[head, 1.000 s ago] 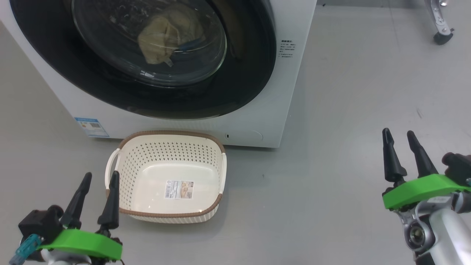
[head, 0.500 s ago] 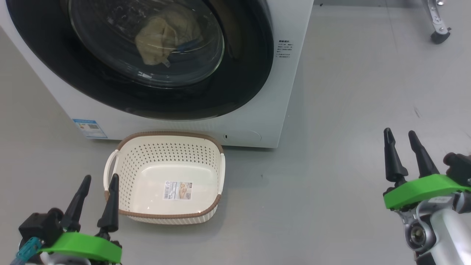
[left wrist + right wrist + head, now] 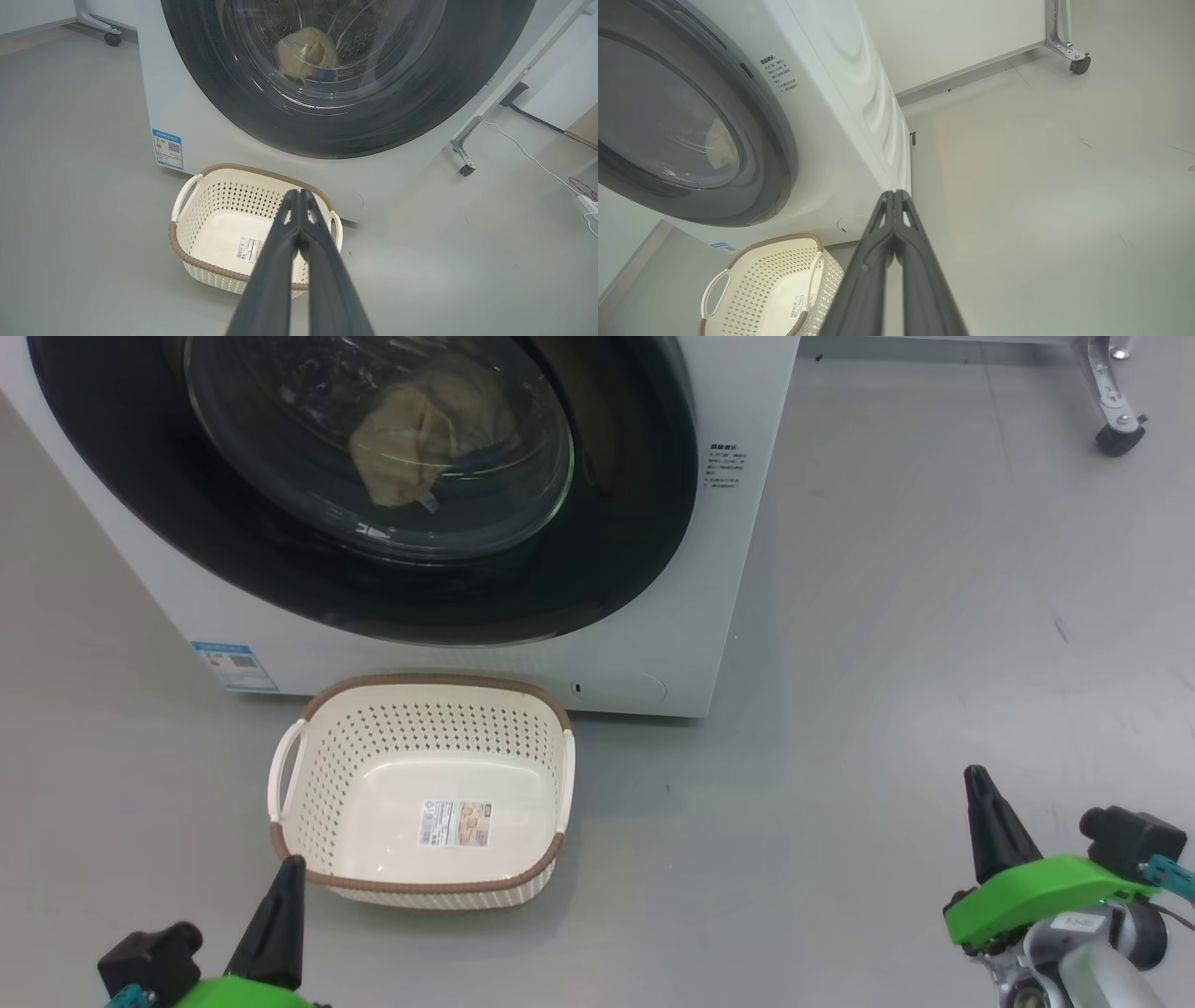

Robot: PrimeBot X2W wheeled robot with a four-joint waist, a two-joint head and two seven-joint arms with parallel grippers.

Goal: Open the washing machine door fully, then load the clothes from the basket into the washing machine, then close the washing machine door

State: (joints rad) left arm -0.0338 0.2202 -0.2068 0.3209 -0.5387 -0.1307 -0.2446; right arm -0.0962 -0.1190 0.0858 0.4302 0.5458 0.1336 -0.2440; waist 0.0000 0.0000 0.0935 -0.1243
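2 grippers hang low, both pinched closed on nothing: the left gripper (image 3: 297,193) just short of the empty basket (image 3: 429,893), the right gripper (image 3: 893,193) well to its right. Beyond both, the washing machine door (image 3: 233,551) sits shut with the clothes (image 3: 420,439) behind its glass, so the arms look parked, work done.

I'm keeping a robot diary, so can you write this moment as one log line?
door: closed | clothes: inside washing machine | basket: empty, on floor | left gripper: shut, empty | right gripper: shut, empty
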